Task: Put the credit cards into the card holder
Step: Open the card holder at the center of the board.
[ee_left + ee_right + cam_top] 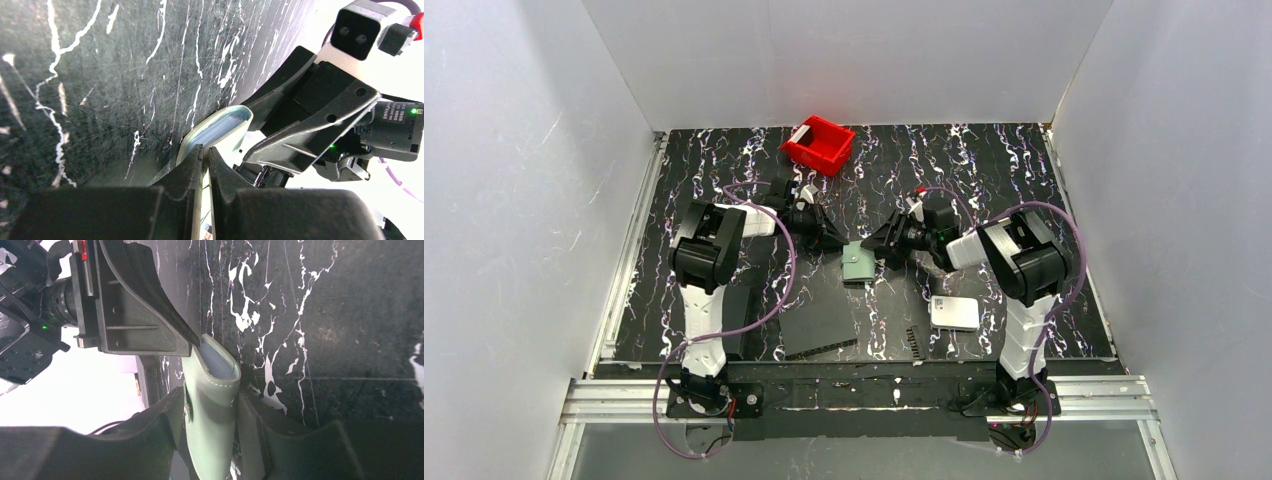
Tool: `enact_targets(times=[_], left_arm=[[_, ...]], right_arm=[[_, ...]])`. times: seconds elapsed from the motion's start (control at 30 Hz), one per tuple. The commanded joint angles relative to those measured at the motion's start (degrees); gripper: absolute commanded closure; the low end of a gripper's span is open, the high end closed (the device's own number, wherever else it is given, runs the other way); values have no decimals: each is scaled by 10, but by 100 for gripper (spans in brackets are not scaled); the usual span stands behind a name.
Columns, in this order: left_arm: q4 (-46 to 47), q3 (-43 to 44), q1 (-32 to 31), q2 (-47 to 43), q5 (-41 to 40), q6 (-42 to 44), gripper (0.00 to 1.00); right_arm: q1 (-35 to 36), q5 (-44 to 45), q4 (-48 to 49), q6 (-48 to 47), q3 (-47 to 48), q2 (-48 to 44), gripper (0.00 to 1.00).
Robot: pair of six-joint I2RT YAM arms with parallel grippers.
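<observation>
The grey-green card holder (858,265) is held up above the table between my two grippers. My left gripper (832,240) is shut on a thin edge of the card holder (220,127), which shows as a sliver between the closed fingertips of that gripper (205,149). My right gripper (886,248) straddles the card holder (212,410) from the other side, and both fingers (172,412) lie against its flanks. The holder's pale inner pocket can be seen from the right wrist. One pale credit card (804,133) rests in the red bin (824,152).
A white rounded box (954,313) lies at the front right, near the right arm's base. Flat black rectangles (819,325) lie at the front centre. White walls close in the table on three sides.
</observation>
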Motion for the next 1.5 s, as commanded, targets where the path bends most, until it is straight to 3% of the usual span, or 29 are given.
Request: enact_targets(times=[0.0,0.07,0.17,0.23,0.27,0.37,0.43,0.5,0.57,0.63,0.7,0.9,1.1,1.27,1.37,1.47], left_arm=[[-22,0,-13,18,-4,6,100],[-22,8,-14,20,2,8,100],[-32,8,-14,6,-14,20,100],[-98,29,-14,-7,-55,56,85],[-160,56,-15,-19,-94,92,71],[-299,83,-32,-81,-285,181,36],[-347,100,-62,-111,-399,227,30],[-377,115,-98,-122,-473,247,32],[-384,113,-127,-122,-517,244,42],[-389,120,-142,-112,-500,233,57],[-390,129,-148,-104,-467,229,63],[-354,111,-178,-115,-427,230,52],[-354,100,-202,-135,-454,227,52],[-341,93,-211,-152,-467,232,36],[-338,92,-212,-158,-467,239,38],[-337,88,-216,-158,-463,235,54]], right_arm=[[31,-8,79,45,-17,12,52],[32,-8,89,46,-21,12,59],[32,-8,98,48,-22,14,76],[32,4,101,39,-28,10,89],[31,11,85,29,-25,7,96],[28,42,24,-8,-11,-10,99],[32,71,-29,-31,1,-23,99],[33,99,-87,-53,15,-34,99],[34,126,-118,-60,15,-51,99],[35,150,-136,-67,11,-65,99],[35,155,-152,-71,15,-68,99],[40,168,-173,-87,21,-85,99],[41,174,-189,-99,27,-90,99],[42,171,-188,-102,29,-85,99],[42,173,-186,-103,26,-87,99],[42,175,-186,-104,24,-88,99]])
